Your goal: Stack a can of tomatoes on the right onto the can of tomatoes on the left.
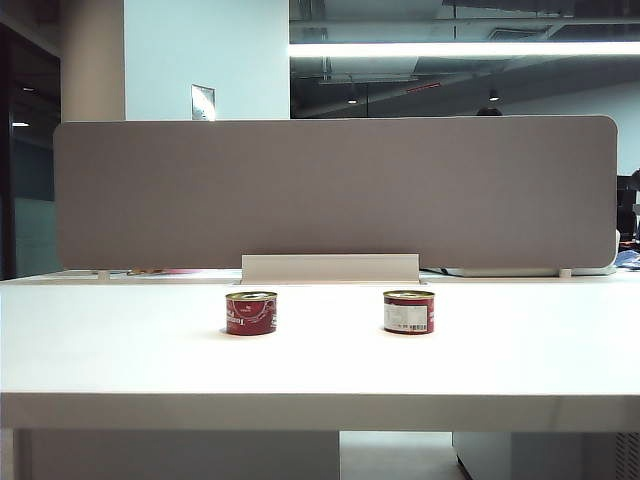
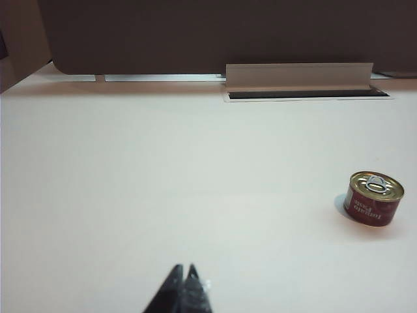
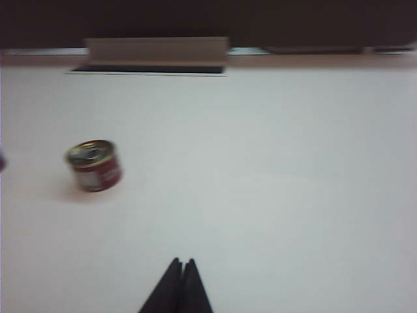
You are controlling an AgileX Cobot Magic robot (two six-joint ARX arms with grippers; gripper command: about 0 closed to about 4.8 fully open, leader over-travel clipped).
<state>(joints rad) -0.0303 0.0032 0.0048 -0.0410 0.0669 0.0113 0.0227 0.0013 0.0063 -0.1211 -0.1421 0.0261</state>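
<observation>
A: What could be read on the two cans?

B: On the left tomato can (image 1: 251, 312), red-labelled with a gold lid, white lettering was seen in the left wrist view (image 2: 373, 198); it appeared upside down and looked like "tomato paste", though it was too small for certainty. On the right tomato can (image 1: 409, 311) a white panel of fine print faced the exterior camera, and none of it could be made out. In the right wrist view (image 3: 94, 165) that can was blurred and only a pale patch on the red label was seen. No brand could be read on either.

A: How were they set?

B: Both were stood upright on the white table (image 1: 320, 365), lids up, with the short axis vertical. They were placed well apart, side by side, in front of a low grey cable cover (image 1: 330, 268) at the foot of the grey partition (image 1: 335, 190).

A: And the grippers?

B: Neither was seen in the exterior view. The left gripper (image 2: 184, 287) was shown at the edge of its own wrist view with the dark fingers pressed together on nothing, well away from the left can. The right gripper (image 3: 179, 287) was likewise closed and empty, well apart from the right can.
</observation>
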